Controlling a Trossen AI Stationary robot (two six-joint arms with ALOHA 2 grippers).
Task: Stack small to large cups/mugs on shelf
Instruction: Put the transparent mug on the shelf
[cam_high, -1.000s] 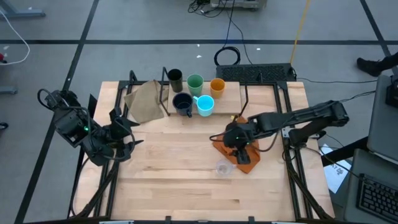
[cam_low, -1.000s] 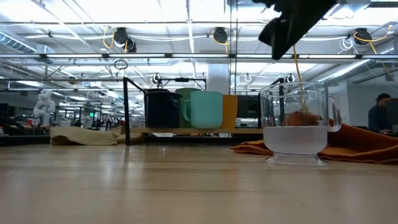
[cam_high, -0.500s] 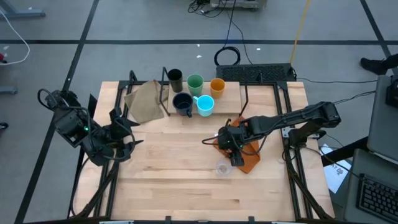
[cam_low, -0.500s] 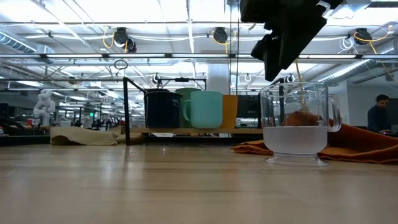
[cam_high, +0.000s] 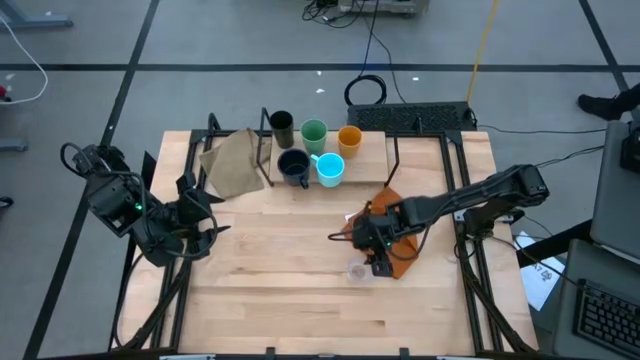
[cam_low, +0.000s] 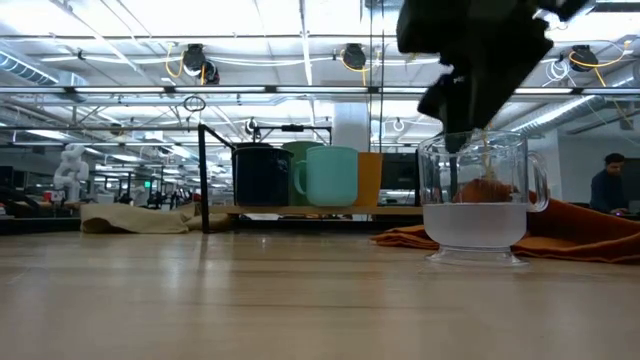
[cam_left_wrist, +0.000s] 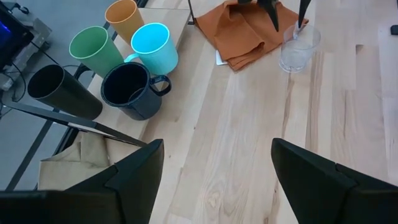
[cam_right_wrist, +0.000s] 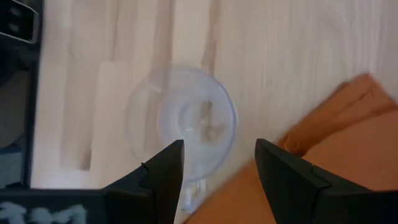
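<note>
A small clear cup (cam_high: 358, 270) stands upright on the tabletop beside an orange cloth (cam_high: 397, 252). My right gripper (cam_high: 373, 262) hangs open just above the cup's rim (cam_low: 478, 142), slanting down; in the right wrist view the cup (cam_right_wrist: 181, 121) lies just ahead of the two fingers. On the shelf (cam_high: 372, 168) at the far middle stand a dark brown cup (cam_high: 281, 125), a green cup (cam_high: 314, 132), an orange cup (cam_high: 349, 138), a navy mug (cam_high: 293, 166) and a light blue mug (cam_high: 330, 168). My left gripper (cam_high: 197, 215) waits open at the table's left.
A tan cloth (cam_high: 232, 165) lies at the far left, beside the shelf's black frame. The orange cloth lies right of the clear cup, under my right arm. Bare wood (cam_high: 280, 300) spreads across the near half of the table.
My right gripper has come down and toward the table's near edge, from above the orange cloth to just over the clear cup's rim. Its fingers have kept the same gap. The cup has not moved.
</note>
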